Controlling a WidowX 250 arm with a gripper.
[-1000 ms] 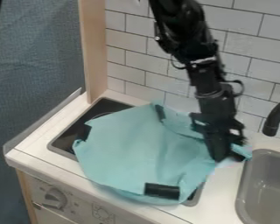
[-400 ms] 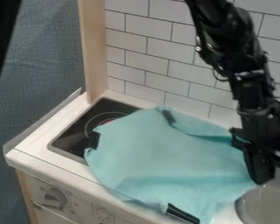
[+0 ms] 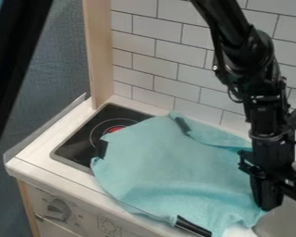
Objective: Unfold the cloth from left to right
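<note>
Hanging downward at the right-hand part of the worktop point(image 3: 36, 162), the tool point(image 3: 269, 203) is positioned at the right margin of the cloth point(image 3: 169, 166), beside the sink point(image 3: 283, 224). Whether the tool is apart, together or clamped on the cloth cannot be told. The black arm point(image 3: 246, 60) enters from the top edge of the view and descends in front of the tiled wall point(image 3: 169, 60).

The light teal cloth lies spread from the middle of the worktop toward the sink. Its rear portion lies near the back edge of the worktop; its front margin reaches the front edge. The left portion overlaps the black cooktop point(image 3: 76, 146), which is set into the worktop toward the left edge. The cooktop's left portion is exposed, including part of a ring marking with a red centre point(image 3: 115, 129).

The surface of the cloth is uneven. A fold runs from the rear corner toward the tool. Three dark patches are visible on the cloth: one at its left margin point(image 3: 101, 149), one at the rear point(image 3: 182, 125) and one at the front margin point(image 3: 194, 227).

A wooden upright point(image 3: 100, 51) stands at the back left corner of the worktop. A control knob point(image 3: 58, 210) is fitted to the panel below the front edge.
</note>
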